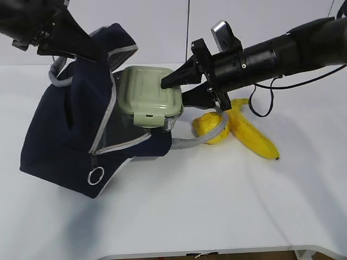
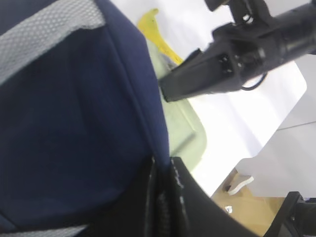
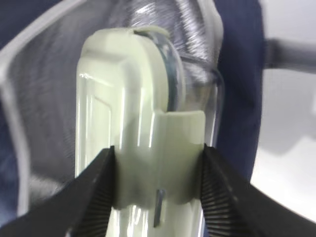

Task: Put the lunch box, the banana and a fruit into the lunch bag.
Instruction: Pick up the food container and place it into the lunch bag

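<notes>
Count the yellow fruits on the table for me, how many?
2. The banana lies right of the bag; the round fruit sits beside it, nearer the bag. Others may hide behind the bag.

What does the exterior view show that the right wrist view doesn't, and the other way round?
Exterior only: the banana and the fruit on the table, the ring pull, and the left gripper at the bag's top edge.
Right wrist only: both right finger pads pressed against the lunch box's clip end.
Both: box partway into the bag.

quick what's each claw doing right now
left claw: closed on the lunch bag fabric
right claw: closed on the lunch box
</notes>
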Available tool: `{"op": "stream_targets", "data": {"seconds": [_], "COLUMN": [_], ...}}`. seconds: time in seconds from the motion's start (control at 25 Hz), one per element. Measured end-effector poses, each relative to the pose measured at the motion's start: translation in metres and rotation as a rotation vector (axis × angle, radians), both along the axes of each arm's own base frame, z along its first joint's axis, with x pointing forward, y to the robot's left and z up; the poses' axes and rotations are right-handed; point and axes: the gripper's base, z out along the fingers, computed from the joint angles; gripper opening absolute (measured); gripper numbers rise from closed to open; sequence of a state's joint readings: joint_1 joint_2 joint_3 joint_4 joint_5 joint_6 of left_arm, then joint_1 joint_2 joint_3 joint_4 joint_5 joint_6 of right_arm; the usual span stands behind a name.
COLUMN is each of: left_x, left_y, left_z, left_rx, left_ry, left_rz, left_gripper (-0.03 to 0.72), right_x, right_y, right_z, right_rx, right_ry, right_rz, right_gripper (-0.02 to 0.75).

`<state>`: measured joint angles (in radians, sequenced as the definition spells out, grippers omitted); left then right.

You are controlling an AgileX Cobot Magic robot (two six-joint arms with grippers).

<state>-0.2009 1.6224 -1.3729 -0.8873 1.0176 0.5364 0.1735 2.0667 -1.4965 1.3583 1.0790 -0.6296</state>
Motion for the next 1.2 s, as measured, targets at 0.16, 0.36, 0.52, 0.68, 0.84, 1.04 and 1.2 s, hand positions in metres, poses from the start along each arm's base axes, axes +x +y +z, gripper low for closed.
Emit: {"op": "stream_targets", "data": {"seconds": [0.16, 0.36, 0.52, 0.68, 0.84, 1.04, 1.2], "left_x": [0.005, 0.016, 0.023, 0.026, 0.028, 0.033, 0.036], "left_y": [-0.007, -0.011, -0.013, -0.013, -0.014, -0.016, -0.017], "left_z": [-0.009, -0.018, -0.029, -0.034, -0.038, -0.049, -0.058], "left_rx": [-0.007, -0.034, -0.035, -0.036, -0.033, -0.028, -0.023], "left_ry": [0.0, -0.022, -0.009, -0.003, 0.006, 0.031, 0.052], "left_rz": [-0.02, -0.013, -0.01, -0.004, -0.002, -0.002, 0.0], "left_gripper": [0.001, 0.0, 0.0, 0.0, 0.0, 0.0, 0.0], "right_x": [0.01, 0.023, 0.027, 0.033, 0.039, 0.044, 0.046], "right_y": [0.012, 0.042, 0.061, 0.066, 0.068, 0.07, 0.07], "right_z": [-0.001, 0.0, -0.017, -0.038, -0.057, -0.068, -0.078], "right_rx": [0.03, 0.045, 0.048, 0.044, 0.04, 0.033, 0.02], "right_ry": [-0.02, -0.074, -0.055, -0.017, 0.011, 0.017, 0.053], "right_rz": [0.003, 0.061, 0.107, 0.111, 0.113, 0.115, 0.109], "right_gripper": [0.4, 0.4, 0.4, 0.399, 0.399, 0.399, 0.4]}}
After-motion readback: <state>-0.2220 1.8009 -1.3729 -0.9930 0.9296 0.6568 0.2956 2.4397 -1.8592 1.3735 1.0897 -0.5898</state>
